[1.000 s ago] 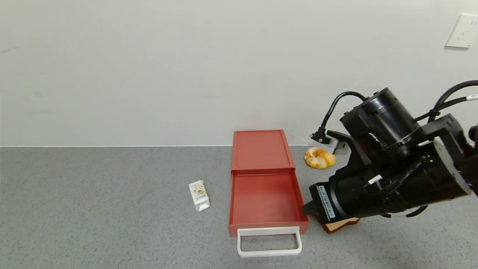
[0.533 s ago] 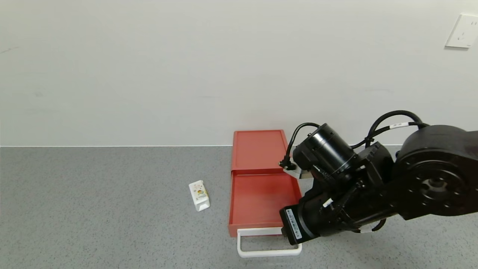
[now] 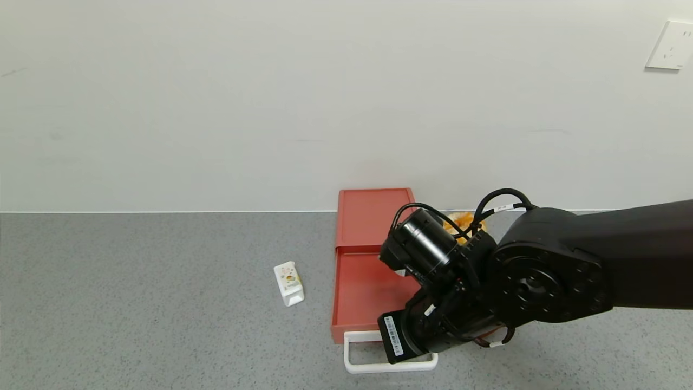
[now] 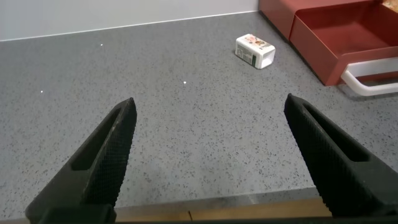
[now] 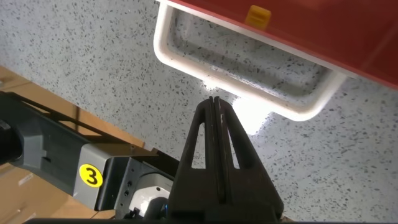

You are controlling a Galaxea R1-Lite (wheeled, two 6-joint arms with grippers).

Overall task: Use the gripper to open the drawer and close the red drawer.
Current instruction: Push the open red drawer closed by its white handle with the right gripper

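right gripper (image 5: 214,102) hovering at white handle (image 5: 249,87) — fingers pressed together | drawer (image 3: 373,260) sitting pulled open on grey counter (image 3: 162,303) | left gripper (image 4: 211,155) idling apart — fingers spread

This looks like a robotics test room rather than a home. A bare grey speckled desk (image 3: 135,303) stands against a plain white wall (image 3: 216,108) with one white socket plate (image 3: 670,45) at far right. By the desk's near edge, the robot's left arm carries a yellow numbered sticker (image 5: 91,176).
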